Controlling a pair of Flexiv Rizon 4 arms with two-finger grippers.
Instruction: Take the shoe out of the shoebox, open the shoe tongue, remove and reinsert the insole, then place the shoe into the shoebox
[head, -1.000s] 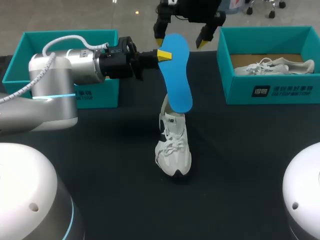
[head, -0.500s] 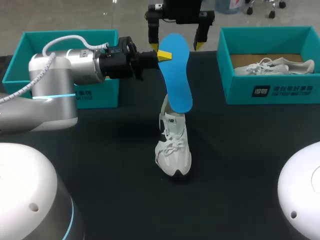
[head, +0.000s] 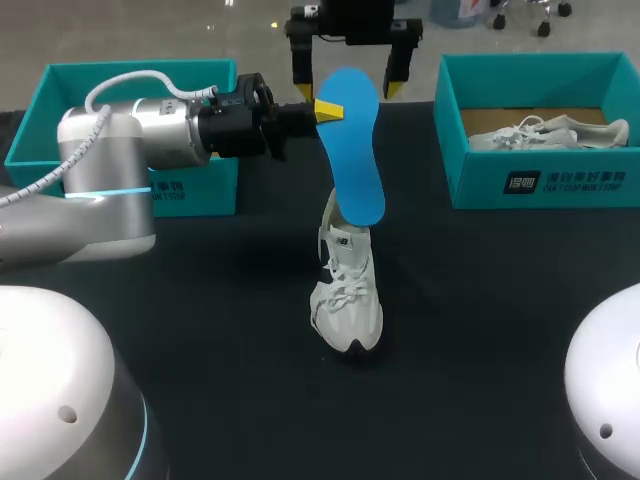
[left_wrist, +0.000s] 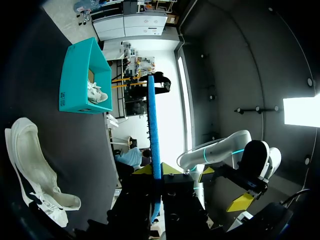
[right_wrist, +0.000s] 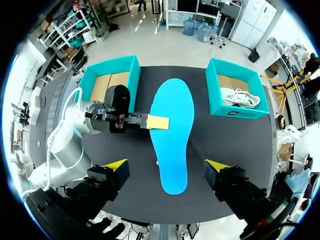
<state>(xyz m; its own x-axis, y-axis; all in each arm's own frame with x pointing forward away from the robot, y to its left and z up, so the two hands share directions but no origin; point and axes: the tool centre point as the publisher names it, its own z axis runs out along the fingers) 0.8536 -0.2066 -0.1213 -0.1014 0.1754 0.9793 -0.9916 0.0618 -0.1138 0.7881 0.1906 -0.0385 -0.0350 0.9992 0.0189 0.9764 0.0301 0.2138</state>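
Note:
My left gripper (head: 328, 110) is shut on the long edge of a blue insole (head: 355, 150), holding it upright over a white shoe (head: 345, 290) that lies on the black table. In the left wrist view the insole (left_wrist: 152, 125) runs edge-on out from between that gripper's (left_wrist: 157, 172) yellow tips, with the shoe (left_wrist: 30, 165) off to one side. My right gripper (head: 346, 85) hangs open at the far side, its two tips either side of the insole's top end without touching it. Its own view looks down the flat of the insole (right_wrist: 172, 130), which lies within the gap of the right gripper (right_wrist: 165, 165).
A teal shoebox (head: 540, 185) at the right holds a second white shoe (head: 545, 132). Another teal box (head: 200, 190) stands at the left behind my left arm. The white arm bases fill the near corners.
My right gripper has turned from a tilt to level and shifted slightly left above the insole's top. The left arm, insole and shoe have stayed put.

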